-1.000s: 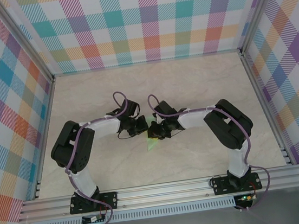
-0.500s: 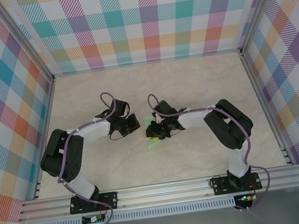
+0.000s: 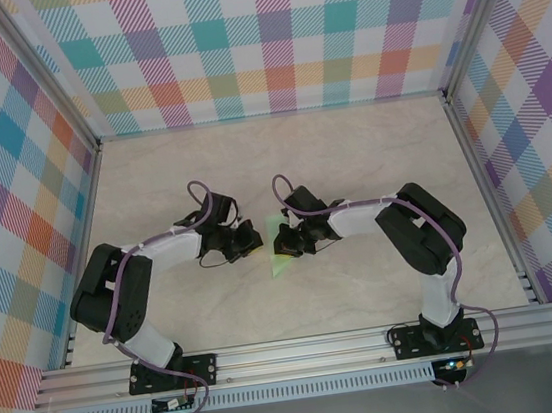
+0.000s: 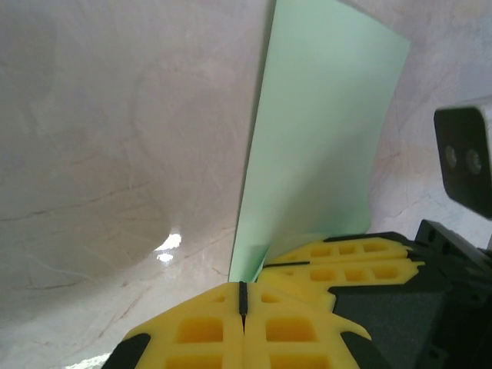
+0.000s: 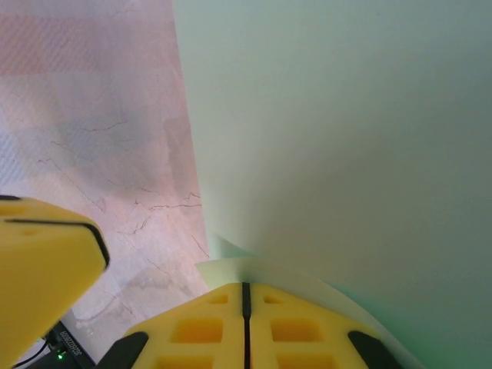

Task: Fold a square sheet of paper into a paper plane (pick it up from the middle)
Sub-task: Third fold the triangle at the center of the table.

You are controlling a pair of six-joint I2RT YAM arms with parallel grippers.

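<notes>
The pale mint-green sheet of paper (image 3: 283, 259) is folded narrow and lies at the table's middle, just below my right gripper (image 3: 280, 245). In the right wrist view the paper (image 5: 330, 138) covers most of the picture and curls over the tips of the right gripper (image 5: 246, 296), whose jaws are shut on its near edge. My left gripper (image 3: 256, 237) sits just left of it. In the left wrist view the left gripper (image 4: 243, 296) is shut with nothing in it, its tips at the paper's (image 4: 323, 131) lower corner. The right gripper's yellow fingers (image 4: 346, 257) pinch the paper's bottom edge there.
The marble-patterned table (image 3: 351, 157) is walled by checkered panels on three sides. An aluminium rail (image 3: 304, 349) carrying both arm bases runs along the near edge. Both forearms reach inward, so the two grippers nearly meet at the centre.
My left arm swung its elbow out to the left and its gripper drew slightly back from the right one. The right gripper's jaws closed a little more on the paper.
</notes>
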